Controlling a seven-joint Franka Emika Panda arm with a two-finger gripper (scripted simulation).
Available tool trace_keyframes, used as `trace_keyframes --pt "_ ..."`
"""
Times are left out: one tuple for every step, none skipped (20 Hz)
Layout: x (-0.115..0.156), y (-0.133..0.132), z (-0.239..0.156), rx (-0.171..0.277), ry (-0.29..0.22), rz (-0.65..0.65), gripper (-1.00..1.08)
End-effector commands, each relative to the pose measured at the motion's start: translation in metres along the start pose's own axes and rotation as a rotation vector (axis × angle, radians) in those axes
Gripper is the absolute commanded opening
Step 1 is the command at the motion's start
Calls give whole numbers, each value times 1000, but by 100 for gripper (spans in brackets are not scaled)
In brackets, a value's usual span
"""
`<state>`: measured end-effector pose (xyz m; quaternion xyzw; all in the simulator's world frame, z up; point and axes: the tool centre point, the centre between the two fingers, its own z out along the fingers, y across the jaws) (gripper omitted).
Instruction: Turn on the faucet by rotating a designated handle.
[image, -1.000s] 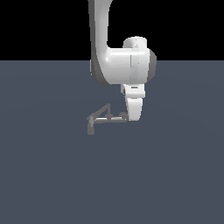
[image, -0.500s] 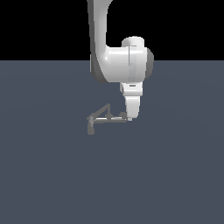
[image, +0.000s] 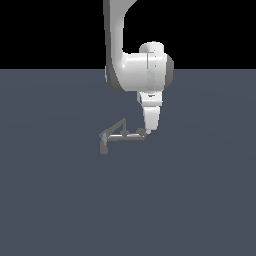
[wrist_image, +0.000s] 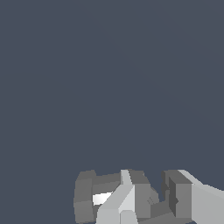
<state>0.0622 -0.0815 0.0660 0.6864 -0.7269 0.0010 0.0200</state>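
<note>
The faucet (image: 120, 136) is a small dull-grey frame of thin rods on the dark floor, with a stubby cylinder (image: 103, 148) hanging at its end towards the exterior view's left. At its other end a short rounded tab, the handle (image: 141, 133), shows. My gripper (image: 147, 131) points down with its tip right against that tab. In the wrist view the gripper (wrist_image: 158, 194) shows two white fingers (wrist_image: 122, 203) with grey inner faces close together, and a blocky grey faucet part (wrist_image: 85, 197) sits just beside them. What lies in the narrow gap between the fingers is unclear.
The white arm (image: 140, 72) comes down from above, directly over the faucet's end towards the exterior view's right. A flat dark grey floor (image: 200, 200) surrounds the faucet on all sides.
My gripper has shifted slightly towards the exterior view's left, closing on the faucet's end. The faucet's rods look unchanged.
</note>
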Motion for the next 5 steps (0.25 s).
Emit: trace_keyframes --pt "-53 -17 3 23 -25 -70 -100" --pt "-57 -20 3 25 -26 -76 -100" --pt "-61 -23 3 26 -28 -81 -100" --pt "-64 -25 2 27 -29 -85 -100" --pt "-64 -25 2 27 -29 -85 -100"
